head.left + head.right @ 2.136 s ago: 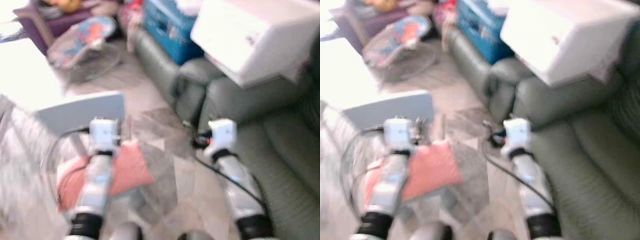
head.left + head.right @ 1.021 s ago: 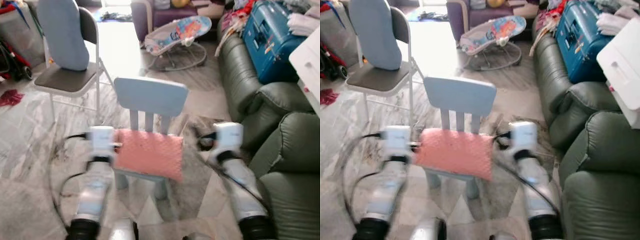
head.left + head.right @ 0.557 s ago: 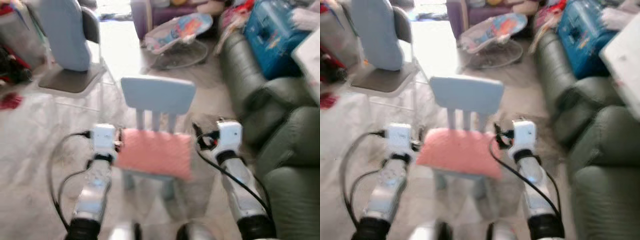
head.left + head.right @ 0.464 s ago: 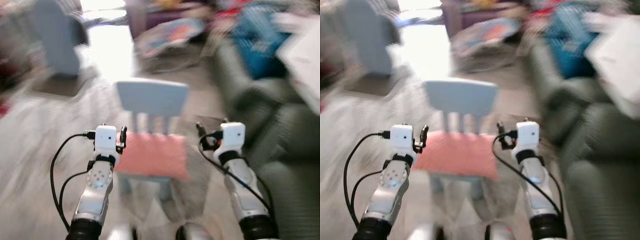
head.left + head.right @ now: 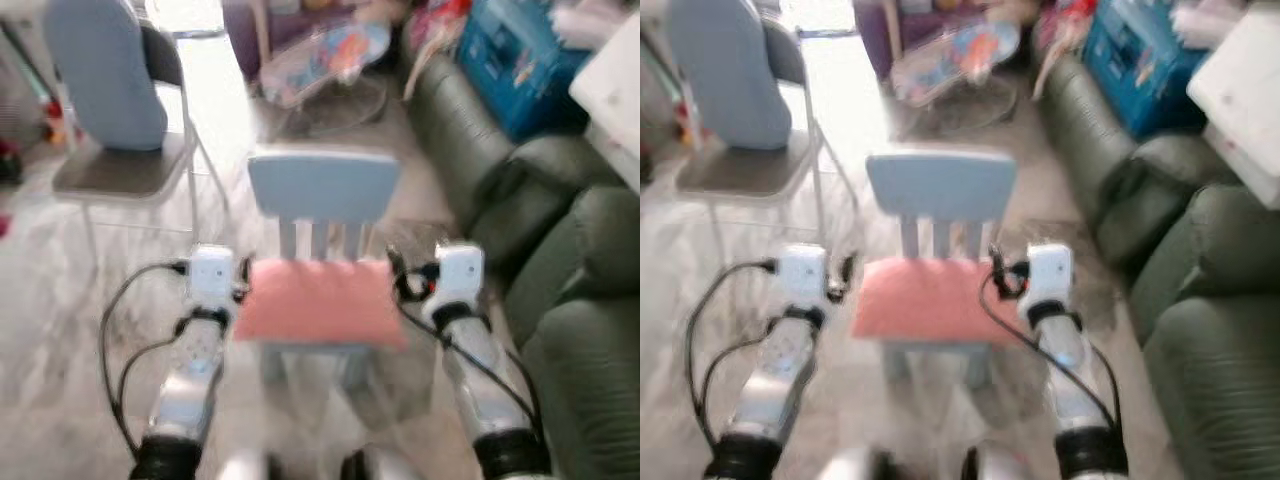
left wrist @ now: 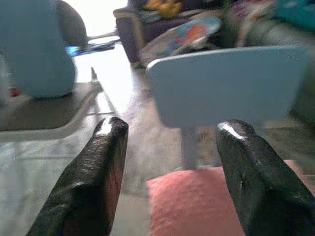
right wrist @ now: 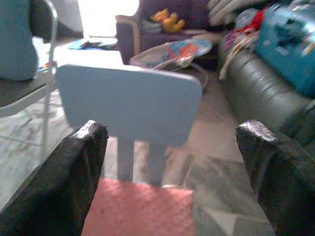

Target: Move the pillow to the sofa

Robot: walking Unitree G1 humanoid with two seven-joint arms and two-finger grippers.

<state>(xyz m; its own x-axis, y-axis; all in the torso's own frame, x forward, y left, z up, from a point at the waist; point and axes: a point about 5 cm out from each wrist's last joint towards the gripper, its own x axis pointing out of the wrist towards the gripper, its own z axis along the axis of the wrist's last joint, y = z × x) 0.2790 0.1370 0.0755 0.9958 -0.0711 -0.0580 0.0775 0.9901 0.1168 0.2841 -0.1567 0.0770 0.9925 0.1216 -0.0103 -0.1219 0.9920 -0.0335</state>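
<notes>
A pink pillow lies flat on the seat of a small light-blue child's chair in front of me. My left gripper hovers open at the pillow's left edge, its black fingers spread wide. At the pillow's right edge my right gripper is also open, fingers far apart. Neither touches the pillow. The dark green sofa runs along the right side.
A folding chair with a blue cushion stands at the back left. A baby bouncer sits on the floor behind. A blue suitcase and a white box rest on the sofa. Marble floor spreads to the left.
The camera has swung from the sofa side toward the child's chair. Both arms now flank the pillow, one on each side.
</notes>
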